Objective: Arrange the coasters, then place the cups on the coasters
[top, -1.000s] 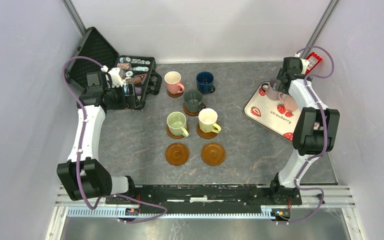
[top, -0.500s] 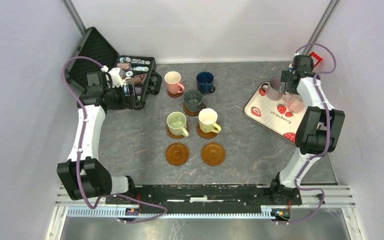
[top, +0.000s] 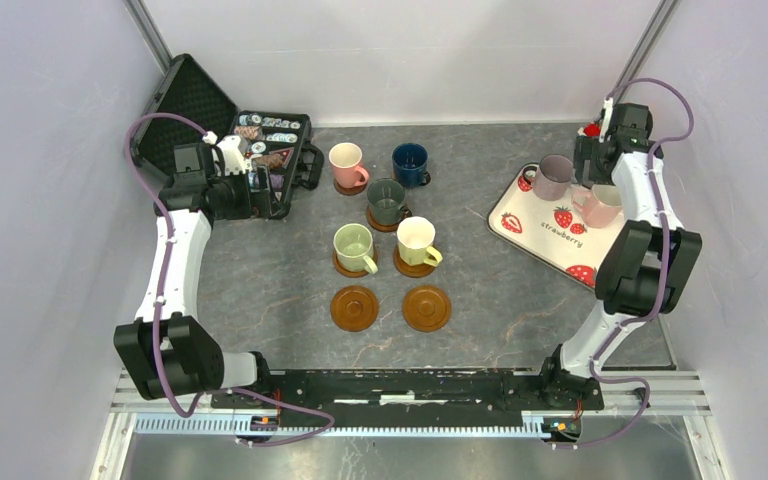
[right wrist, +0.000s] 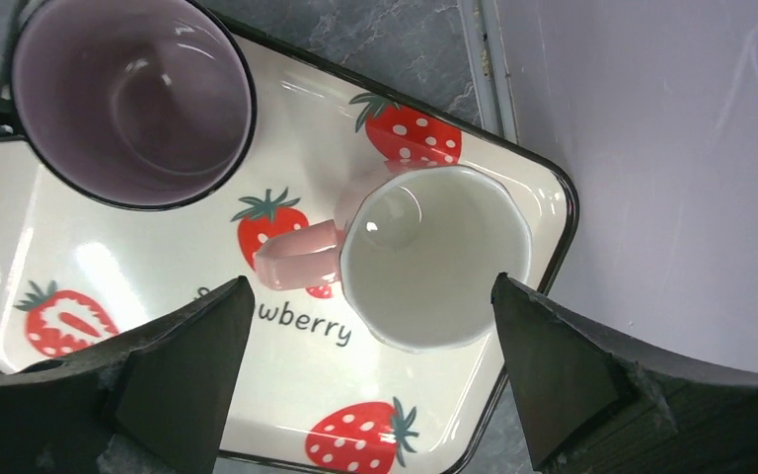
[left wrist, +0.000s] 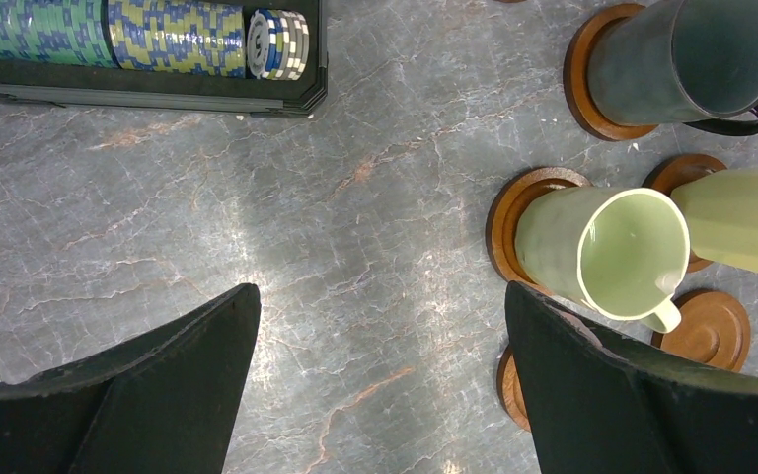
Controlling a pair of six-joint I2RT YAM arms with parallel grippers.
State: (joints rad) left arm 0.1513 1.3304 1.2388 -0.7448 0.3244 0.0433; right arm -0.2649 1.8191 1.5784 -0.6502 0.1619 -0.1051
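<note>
Right arm change: it has swung back and to the right, off the mauve-grey cup (top: 554,175), so both cups on the tray show from overhead.
Right end effector (right wrist: 370,286): fingers spread wide and empty, hanging over the pale pink-white cup (right wrist: 434,257).
Left arm change: none.
Left end effector (left wrist: 380,296): spread, holding nothing, above bare counter (top: 260,280) between the chip case (top: 270,135) and the light green cup (top: 353,244).
Cups on coasters: pink cup (top: 345,160), navy cup (top: 409,160), dark grey-green cup (top: 386,198), light green cup and cream-yellow cup (top: 415,238), none moved.
Cups on tray: the mauve-grey and pale pink-white ones, upright on the strawberry tray (top: 525,240) at the right.
Bare coasters: left coaster (top: 354,307) and right coaster (top: 426,307), side by side nearest the arms.
Counter: grey, marbled; the open black chip case sits at its back left.
Room: pale walls on three sides.
</note>
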